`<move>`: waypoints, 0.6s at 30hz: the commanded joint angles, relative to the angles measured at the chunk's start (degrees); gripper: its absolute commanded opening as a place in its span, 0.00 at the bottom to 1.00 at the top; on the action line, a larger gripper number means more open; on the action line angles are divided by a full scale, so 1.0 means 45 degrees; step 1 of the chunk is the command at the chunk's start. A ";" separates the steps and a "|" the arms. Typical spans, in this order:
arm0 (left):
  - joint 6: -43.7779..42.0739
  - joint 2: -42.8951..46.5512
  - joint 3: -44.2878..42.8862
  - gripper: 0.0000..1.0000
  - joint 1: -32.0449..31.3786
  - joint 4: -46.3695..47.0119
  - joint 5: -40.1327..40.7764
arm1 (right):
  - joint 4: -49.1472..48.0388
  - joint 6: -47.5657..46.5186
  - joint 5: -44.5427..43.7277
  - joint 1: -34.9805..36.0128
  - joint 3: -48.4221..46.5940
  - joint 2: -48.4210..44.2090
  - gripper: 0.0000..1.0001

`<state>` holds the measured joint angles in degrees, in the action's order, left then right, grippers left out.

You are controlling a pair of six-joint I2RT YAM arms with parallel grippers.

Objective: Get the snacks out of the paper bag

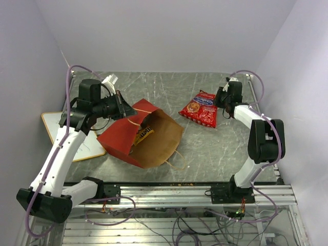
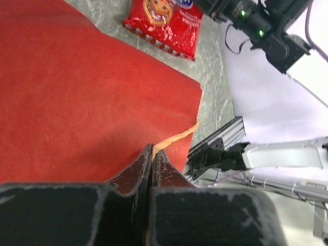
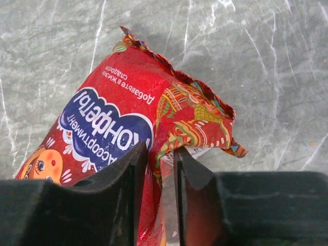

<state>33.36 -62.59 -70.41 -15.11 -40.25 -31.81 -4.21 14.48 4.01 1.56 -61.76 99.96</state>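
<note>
Right gripper (image 3: 163, 169) releases red "Ассортимент конфеты" bag (image 3: 128, 123); left gripper (image 2: 152, 159) clamps paper bag (image 2: 77, 102).

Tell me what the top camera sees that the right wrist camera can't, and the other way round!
Only the top view shows the paper bag lying open on the table, a yellow packet in its mouth, the whiteboard, and the left hand pinching the bag's handle. Only the right wrist view shows the blue logo's lettering up close, and the right hand's fingers with crinkled foil between them. Both show the red chip bag and the grey table.
</note>
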 commanded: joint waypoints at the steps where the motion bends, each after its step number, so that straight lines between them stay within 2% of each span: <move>1: 0.1098 -0.0117 -0.0558 0.07 -0.0040 0.0535 0.1082 | 0.1734 0.0803 -0.0977 -0.0123 -0.0404 0.0223 0.36; 2: 0.1197 -0.0106 -0.0463 0.07 -0.0040 0.0709 0.1092 | 0.2065 0.1027 -0.1436 -0.0124 -0.0357 0.0161 0.46; 3: 0.1235 -0.0109 -0.0353 0.07 -0.0040 0.0754 0.1126 | 0.2346 0.1148 -0.1570 -0.0131 -0.0335 0.0040 0.52; 6: 0.1451 -0.0264 -0.0200 0.07 -0.0040 0.0652 0.0963 | 0.3608 0.1172 -0.1734 -0.0132 -0.0842 -0.0380 0.59; 10: 0.1536 -0.0681 -0.0553 0.07 -0.0059 0.0623 -0.0232 | 0.5262 0.1367 -0.1271 -0.0051 -0.1200 -0.1787 0.69; 15: 0.1134 -0.0742 -0.0425 0.07 -0.0059 0.0247 -0.0118 | 0.6940 0.1106 -0.0054 0.0554 -0.1187 -0.3590 0.71; 18: 0.1633 -0.0684 0.0020 0.07 -0.0172 0.0679 -0.0436 | 0.7629 0.1096 0.0479 0.1585 -0.0879 -0.4733 0.71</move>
<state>39.44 -66.26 -71.18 -15.22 -39.22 -30.85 22.63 19.66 1.37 3.70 -65.84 84.53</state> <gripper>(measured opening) 0.075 0.706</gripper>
